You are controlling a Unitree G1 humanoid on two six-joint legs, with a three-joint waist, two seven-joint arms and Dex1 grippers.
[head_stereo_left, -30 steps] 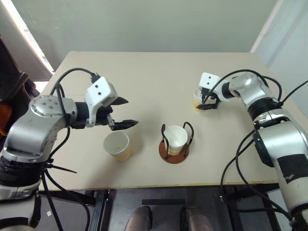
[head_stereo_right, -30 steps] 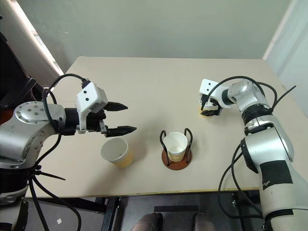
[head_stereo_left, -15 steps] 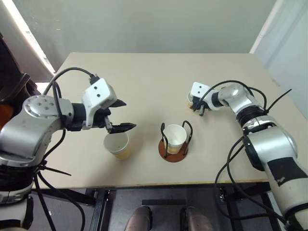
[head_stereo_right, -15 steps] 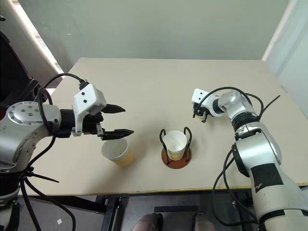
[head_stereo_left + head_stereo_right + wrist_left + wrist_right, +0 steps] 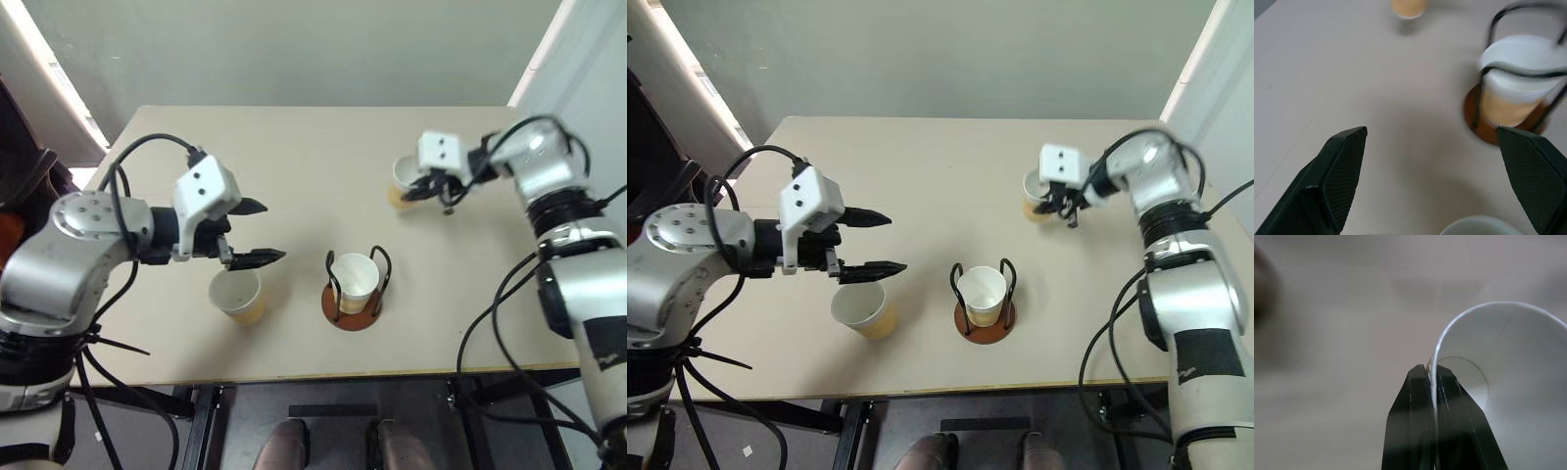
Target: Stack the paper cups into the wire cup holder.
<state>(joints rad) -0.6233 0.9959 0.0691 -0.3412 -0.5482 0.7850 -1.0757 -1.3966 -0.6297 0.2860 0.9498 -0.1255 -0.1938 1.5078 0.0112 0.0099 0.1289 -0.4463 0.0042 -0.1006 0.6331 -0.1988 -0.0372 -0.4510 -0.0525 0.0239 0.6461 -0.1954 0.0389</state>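
Lifting a paper cup [image 5: 1036, 189] by its rim, the right claw [image 5: 1432, 382] is clamped on the cup wall. Judged next: carry it over the wire cup holder [image 5: 985, 300], mid-bench, and nest it. Left claw [image 5: 870, 242], fingers apart, hovers above another cup [image 5: 862, 309].

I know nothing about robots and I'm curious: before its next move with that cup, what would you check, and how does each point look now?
1. Right claw pinching the cup by its rim: ok.
2. Held cup lifted clear of the table: cannot tell.
3. Wire cup holder upright, one cup nested inside: ok.
4. Path from held cup to holder free: ok.
5. Left claw open, above the third cup: ok.
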